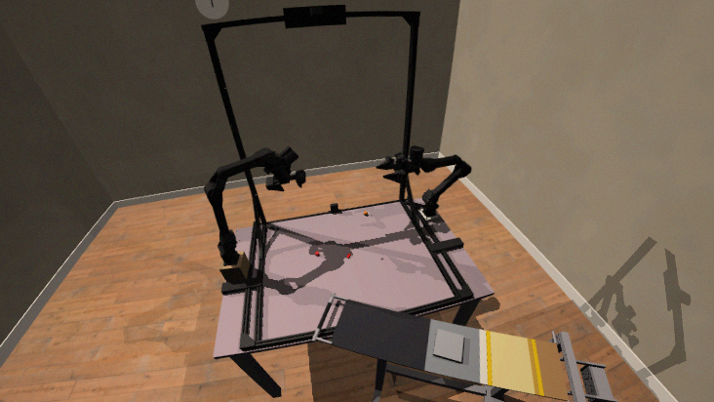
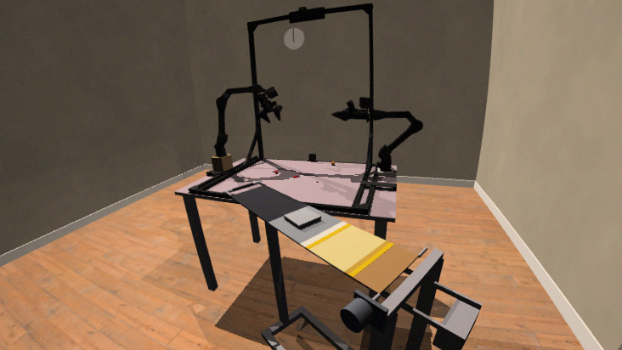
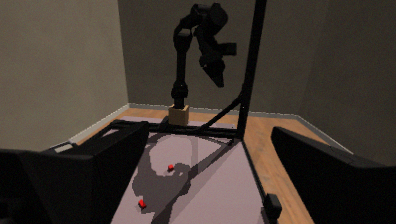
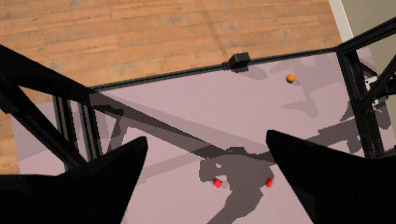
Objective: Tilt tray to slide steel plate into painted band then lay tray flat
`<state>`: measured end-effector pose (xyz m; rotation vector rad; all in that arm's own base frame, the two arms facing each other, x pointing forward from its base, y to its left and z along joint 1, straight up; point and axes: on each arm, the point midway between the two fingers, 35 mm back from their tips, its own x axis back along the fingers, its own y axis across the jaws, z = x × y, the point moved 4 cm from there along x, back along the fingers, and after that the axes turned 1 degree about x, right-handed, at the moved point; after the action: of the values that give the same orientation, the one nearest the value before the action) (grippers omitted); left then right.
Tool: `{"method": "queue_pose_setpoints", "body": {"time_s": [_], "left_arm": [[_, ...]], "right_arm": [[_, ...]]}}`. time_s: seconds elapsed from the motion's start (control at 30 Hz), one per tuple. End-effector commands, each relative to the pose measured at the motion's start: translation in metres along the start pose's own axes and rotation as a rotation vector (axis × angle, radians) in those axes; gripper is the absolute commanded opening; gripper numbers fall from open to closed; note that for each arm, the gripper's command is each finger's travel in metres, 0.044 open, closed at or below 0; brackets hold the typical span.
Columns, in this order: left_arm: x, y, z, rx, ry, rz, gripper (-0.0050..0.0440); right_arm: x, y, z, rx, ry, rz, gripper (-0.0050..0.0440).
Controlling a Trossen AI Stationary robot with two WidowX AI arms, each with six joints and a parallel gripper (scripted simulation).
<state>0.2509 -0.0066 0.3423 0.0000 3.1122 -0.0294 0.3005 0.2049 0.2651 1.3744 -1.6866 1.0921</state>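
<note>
The steel plate [image 1: 448,345] [image 2: 303,217] lies on the grey stretch of the tray [image 1: 379,329] [image 2: 265,200], between the dark stretch and the white strip. It is wholly outside the painted band [image 1: 512,356] [image 2: 347,247]. The tray's end bar [image 1: 324,317] reaches over the table's front edge. Whether the tray is level is hard to tell. My left gripper [image 1: 380,171] [image 3: 211,129] is open and empty, high over the table on the right of the top and exterior views. My right gripper [image 1: 289,185] [image 2: 273,120] [image 4: 207,138] is open and empty, high on their left. Both are far from the tray.
Two small red pieces [image 1: 317,253] [image 1: 349,256] lie mid-table. An orange ball [image 1: 365,213] [image 2: 332,163] [image 4: 291,78] lies near the back edge. The stand [image 2: 415,282] is at the tray's far end from the table. A black frame [image 1: 411,85] surrounds the workspace.
</note>
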Motion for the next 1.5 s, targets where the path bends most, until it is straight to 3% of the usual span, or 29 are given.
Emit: {"method": "queue_pose_setpoints", "body": {"time_s": [0.0, 0.1, 0.6, 0.67, 1.07, 1.17, 1.23, 1.47], "left_arm": [[0.014, -0.002, -0.016, 0.001, -0.010, 0.000, 0.0440], [0.018, -0.003, -0.018, 0.001, -0.010, 0.000, 0.0440], [0.074, -0.004, -0.048, 0.003, 0.001, 0.000, 0.0440], [0.074, -0.004, -0.048, 0.003, 0.001, 0.000, 0.0440], [0.128, 0.003, -0.061, 0.003, 0.010, 0.000, 0.0440], [0.142, 0.006, -0.062, 0.002, 0.013, 0.000, 0.0440], [0.142, 0.006, -0.062, 0.002, 0.013, 0.000, 0.0440], [0.175, 0.015, -0.063, 0.002, 0.018, 0.000, 0.0440]], "right_arm": [[-0.006, -0.019, 0.023, -0.205, 0.024, 0.030, 0.0440], [-0.006, -0.024, 0.028, -0.252, 0.025, 0.041, 0.0440], [0.007, -0.081, 0.114, -0.969, 0.008, 0.217, 0.0440], [0.007, -0.081, 0.114, -0.969, 0.008, 0.217, 0.0440], [0.025, -0.110, 0.194, -1.534, -0.063, 0.371, 0.0440], [0.031, -0.114, 0.214, -1.673, -0.090, 0.412, 0.0440], [0.031, -0.114, 0.214, -1.673, -0.090, 0.412, 0.0440], [0.045, -0.120, 0.264, -1.994, -0.169, 0.509, 0.0440]]}}
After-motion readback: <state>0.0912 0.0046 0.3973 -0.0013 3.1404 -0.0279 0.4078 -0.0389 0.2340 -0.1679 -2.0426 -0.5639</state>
